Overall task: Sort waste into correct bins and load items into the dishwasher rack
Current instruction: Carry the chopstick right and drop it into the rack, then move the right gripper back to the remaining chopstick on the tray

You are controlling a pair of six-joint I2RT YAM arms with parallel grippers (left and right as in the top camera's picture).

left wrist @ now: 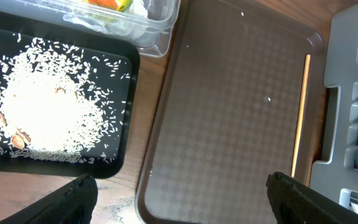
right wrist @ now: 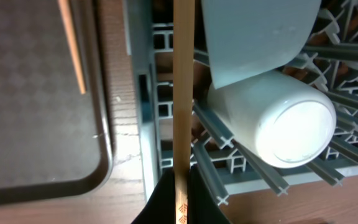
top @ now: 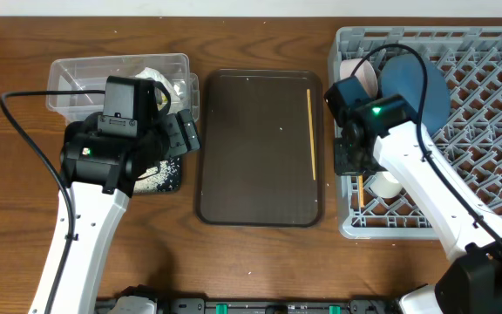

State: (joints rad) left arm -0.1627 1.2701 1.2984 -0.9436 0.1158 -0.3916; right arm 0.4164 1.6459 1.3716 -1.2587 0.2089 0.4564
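Note:
My right gripper [right wrist: 182, 199] is shut on one wooden chopstick [right wrist: 183, 93] and holds it over the left edge of the grey dishwasher rack [top: 495, 131]. The second chopstick [top: 311, 135] lies on the brown serving tray [top: 260, 148]. In the rack stand a dark blue plate [top: 417, 92], a white bowl [top: 360, 74], a pale blue bowl [right wrist: 253, 37] and a small white cup [right wrist: 278, 124] on its side. My left gripper [left wrist: 182, 205] is open and empty above the serving tray's left edge. Rice [left wrist: 42, 112] lies in the black tray-bin [left wrist: 123, 143]. Tissue and wrapper [left wrist: 107, 5] lie in the clear tub [top: 85, 74].
The rack's left wall [right wrist: 148, 93] stands right beside the serving tray's right rim. The black tray-bin touches the clear tub's front side. Bare wooden table [top: 260, 262] lies in front of the tray.

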